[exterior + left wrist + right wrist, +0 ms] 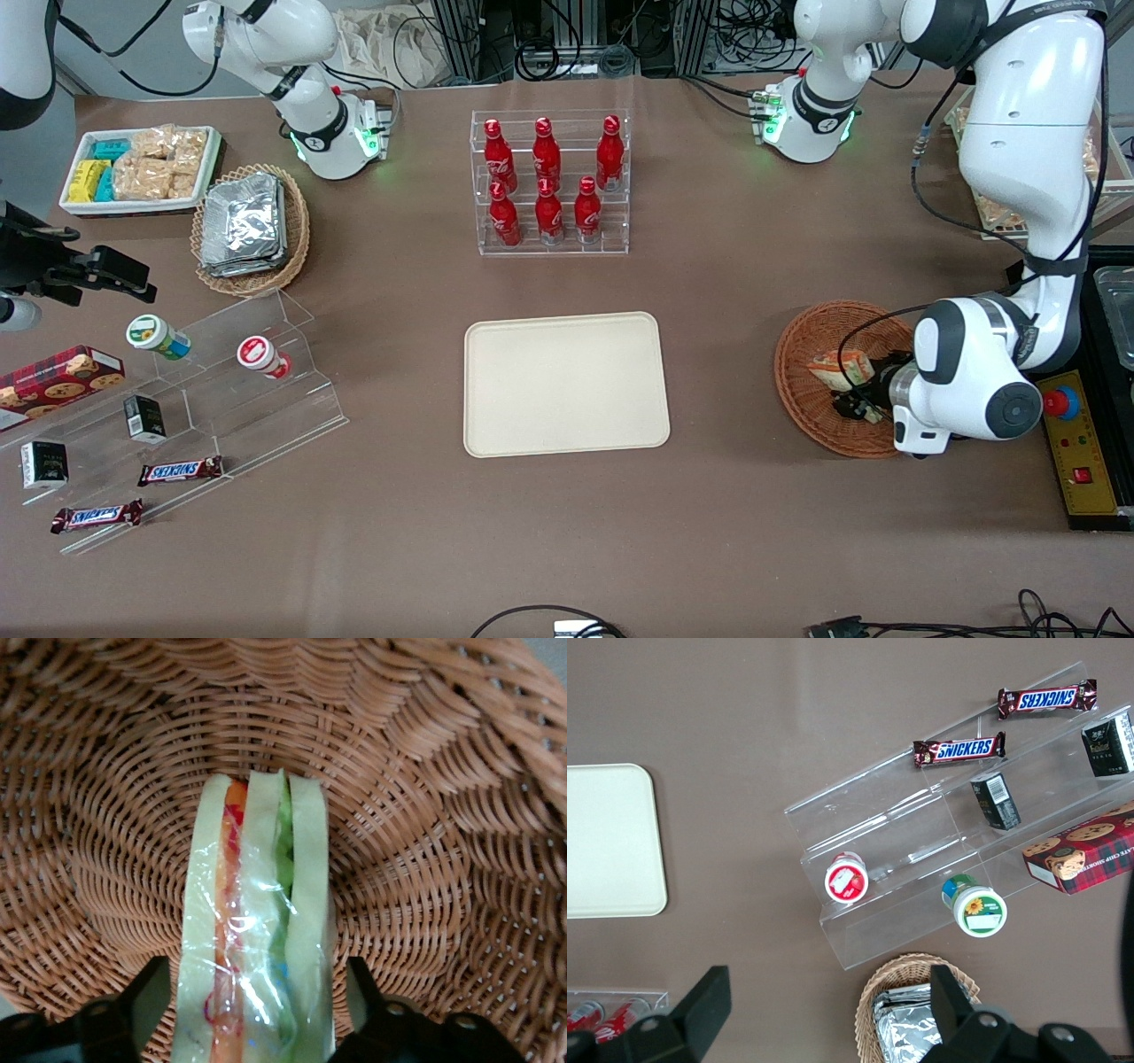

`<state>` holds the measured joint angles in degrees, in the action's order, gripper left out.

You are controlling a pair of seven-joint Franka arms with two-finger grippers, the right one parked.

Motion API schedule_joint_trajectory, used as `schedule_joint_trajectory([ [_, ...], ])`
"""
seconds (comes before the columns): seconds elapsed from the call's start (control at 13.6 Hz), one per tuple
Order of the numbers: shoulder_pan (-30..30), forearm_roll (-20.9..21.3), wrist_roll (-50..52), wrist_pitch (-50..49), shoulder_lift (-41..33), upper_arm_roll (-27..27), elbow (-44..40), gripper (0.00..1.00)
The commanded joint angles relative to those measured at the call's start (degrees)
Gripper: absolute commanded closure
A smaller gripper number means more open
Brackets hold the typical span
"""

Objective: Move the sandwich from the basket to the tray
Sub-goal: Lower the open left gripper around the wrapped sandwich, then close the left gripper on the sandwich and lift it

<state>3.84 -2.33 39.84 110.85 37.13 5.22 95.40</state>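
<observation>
The jaws (252, 1010) stand apart in the basket (802, 377), one finger (133, 1005) on each side of the sandwich (252, 930) — not clamped. The arm hides much of the basket from the front; the tray (565, 383) lies bare mid-bench.

I'm seeing rough woven wicker all round the basket (425, 815), glossy crinkled plastic film over the sandwich (252, 930), my claw (252, 1014) in matt black plastic, the tray (565, 383) smooth and matt, worktop (709, 292) dull brown.
</observation>
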Motion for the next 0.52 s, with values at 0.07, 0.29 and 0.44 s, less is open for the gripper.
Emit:
schedule_joint_trajectory([
  [0.07,-0.06,-1.01,0.51,0.68,-0.39,0.23,0.49,0.63],
  [0.29,0.12,-1.01,-0.02,-0.2,-2.4,0.4,-0.13,0.77],
  [0.44,-0.32,-0.83,-0.28,-1.77,-4.68,0.58,-0.21,0.77],
])
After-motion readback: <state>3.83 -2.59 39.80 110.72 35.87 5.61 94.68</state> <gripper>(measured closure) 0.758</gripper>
